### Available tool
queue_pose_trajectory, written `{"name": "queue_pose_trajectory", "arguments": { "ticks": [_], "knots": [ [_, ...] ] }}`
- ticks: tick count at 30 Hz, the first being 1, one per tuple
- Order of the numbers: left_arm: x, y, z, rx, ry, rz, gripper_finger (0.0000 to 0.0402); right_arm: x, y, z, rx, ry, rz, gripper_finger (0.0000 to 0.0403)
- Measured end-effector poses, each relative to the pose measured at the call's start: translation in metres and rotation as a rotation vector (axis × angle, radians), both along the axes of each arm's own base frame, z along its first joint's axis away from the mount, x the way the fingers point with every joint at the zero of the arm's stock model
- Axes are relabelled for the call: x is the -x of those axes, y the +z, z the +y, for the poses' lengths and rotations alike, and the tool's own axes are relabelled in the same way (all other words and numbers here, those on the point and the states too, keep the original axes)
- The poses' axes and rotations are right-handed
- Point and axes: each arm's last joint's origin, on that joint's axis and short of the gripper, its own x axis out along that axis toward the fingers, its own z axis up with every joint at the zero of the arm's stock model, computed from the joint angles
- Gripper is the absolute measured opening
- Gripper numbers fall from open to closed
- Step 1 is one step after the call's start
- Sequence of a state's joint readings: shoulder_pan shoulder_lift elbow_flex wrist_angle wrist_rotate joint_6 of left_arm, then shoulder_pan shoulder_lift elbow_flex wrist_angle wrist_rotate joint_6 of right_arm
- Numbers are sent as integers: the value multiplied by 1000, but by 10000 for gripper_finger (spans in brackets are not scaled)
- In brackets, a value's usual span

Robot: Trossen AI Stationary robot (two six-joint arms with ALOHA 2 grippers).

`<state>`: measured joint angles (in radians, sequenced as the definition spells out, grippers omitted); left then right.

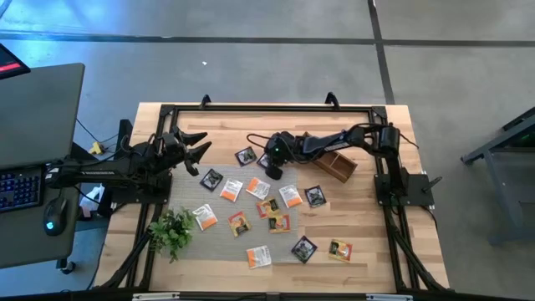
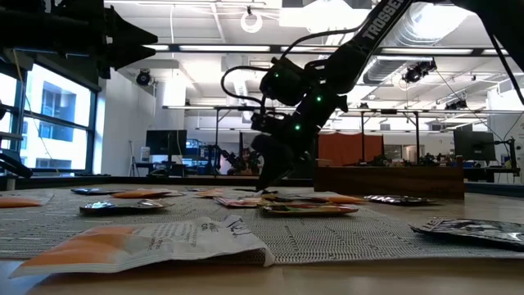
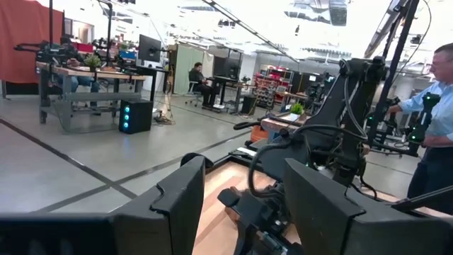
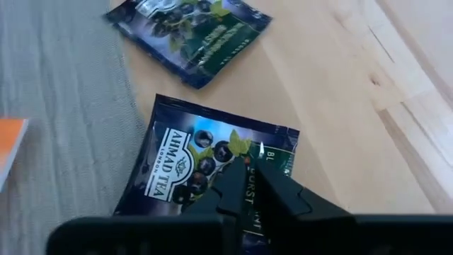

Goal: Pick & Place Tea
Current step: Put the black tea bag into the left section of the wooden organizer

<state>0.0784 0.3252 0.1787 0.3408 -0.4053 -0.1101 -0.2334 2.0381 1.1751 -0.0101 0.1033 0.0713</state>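
Black fingers of the right gripper are almost closed just above a dark tea sachet lying partly on the grey mat. Other sachets are lying scattered over the mat beside a wooden box. Left gripper is hovering spread apart, holding nothing.

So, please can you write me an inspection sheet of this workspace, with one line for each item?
Surface: wooden table with grey woven mat.
Job's things: tea sachets scattered on mat and wood; wooden box.
Clutter: green plant sprig.
Grippers: right gripper low over a black sachet, fingertips together; left gripper open at the mat's edge.
Cables: black loop on the right arm.
Surroundings: workshop; person standing nearby.
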Motion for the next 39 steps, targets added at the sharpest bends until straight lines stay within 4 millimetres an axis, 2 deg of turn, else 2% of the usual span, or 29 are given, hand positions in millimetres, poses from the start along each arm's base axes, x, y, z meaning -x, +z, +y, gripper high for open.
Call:
{"name": "queue_pose_trajectory", "arguments": {
  "ticks": [8,17,28,35,39],
  "knots": [
    [0,0,0,0,0,0,188,0,25,18,37,54,-31,86],
    [0,0,0,0,0,0,188,9,16,17,-19,-114,28,127],
    [0,0,0,0,0,-1,188,32,-14,23,-65,-203,2,131],
    [0,0,0,0,0,-1,188,32,-16,26,-29,-129,-16,126],
    [0,0,0,0,0,-1,188,32,-16,27,-36,-115,-16,96]
  ]
}}
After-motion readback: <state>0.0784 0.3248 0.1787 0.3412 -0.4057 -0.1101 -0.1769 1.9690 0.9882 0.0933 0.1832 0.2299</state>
